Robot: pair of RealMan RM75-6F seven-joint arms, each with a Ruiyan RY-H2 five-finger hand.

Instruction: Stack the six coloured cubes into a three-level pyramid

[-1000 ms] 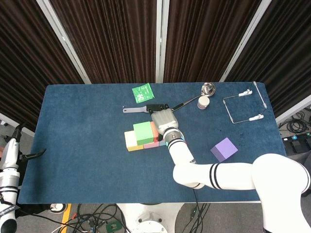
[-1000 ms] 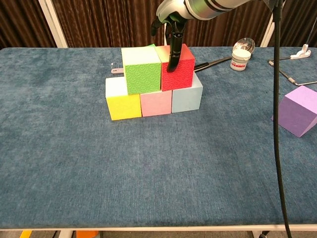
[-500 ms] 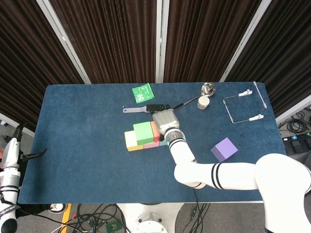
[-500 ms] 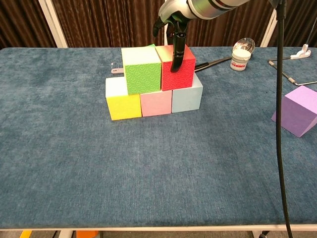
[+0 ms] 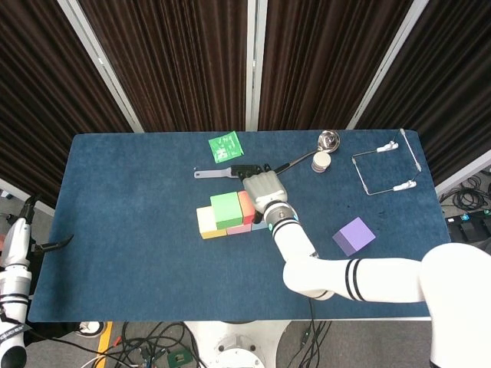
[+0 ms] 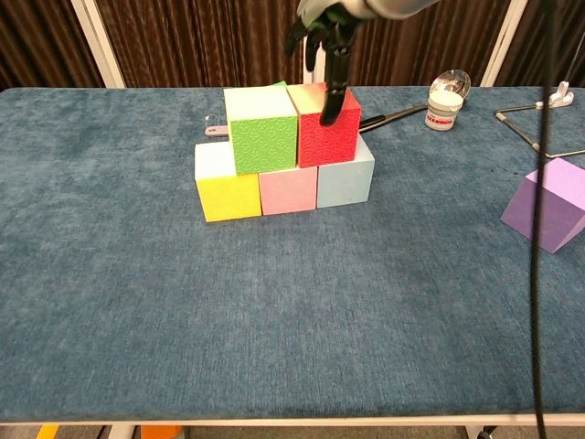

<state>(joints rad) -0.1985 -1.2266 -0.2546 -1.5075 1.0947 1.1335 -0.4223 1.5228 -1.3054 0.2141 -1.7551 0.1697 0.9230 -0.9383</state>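
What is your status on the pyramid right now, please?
Right hand over red cube, fingers open, lifting away from it. Left hand idle off-table. Two levels built; purple cube waits apart, path open.

right hand (image 5: 264, 188) over red cube (image 5: 245, 206), purple cube (image 5: 354, 235) apart

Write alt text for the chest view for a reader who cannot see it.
Five cubes stand in two levels on a blue table: yellow cube, pink cube and light blue cube below, green cube and red cube on top. The right hand hangs over the red cube, and a purple cube sits apart at right.
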